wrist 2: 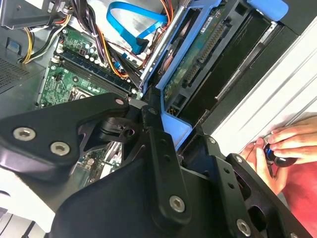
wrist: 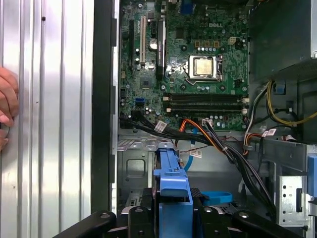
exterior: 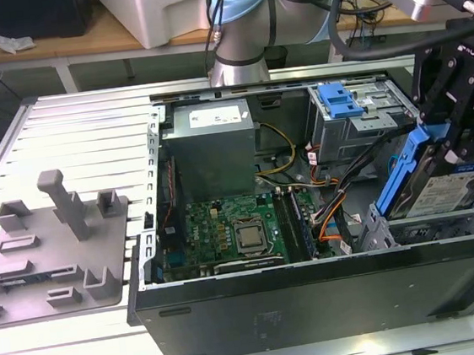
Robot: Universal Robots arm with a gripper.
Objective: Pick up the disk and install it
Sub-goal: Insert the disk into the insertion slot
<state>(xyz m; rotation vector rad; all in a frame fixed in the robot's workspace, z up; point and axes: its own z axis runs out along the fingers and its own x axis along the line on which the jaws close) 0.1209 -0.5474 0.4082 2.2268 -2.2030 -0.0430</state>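
Observation:
The disk (exterior: 432, 193), a silver drive with a white-and-blue label in a blue carrier frame, hangs tilted over the drive bay (exterior: 446, 228) at the exterior view's right end of the open computer case. My black gripper (exterior: 452, 153) is shut on it from above. In the second wrist view the disk's (wrist 2: 198, 69) green circuit side and blue frame run away from the gripper (wrist 2: 173, 124). The first wrist view looks along the disk's (wrist: 172, 184) blue edge, clamped in the gripper (wrist: 173, 218), above the metal bay floor.
Inside the case lie the motherboard (exterior: 238, 228), a grey power-supply box (exterior: 214, 142), a drive cage with a blue latch (exterior: 341, 100) and cable bundles (wrist: 223, 144) beside the bay. A grey fixture tray (exterior: 54, 248) sits on the slatted table. A person's hand (wrist 2: 280, 148) rests near the case.

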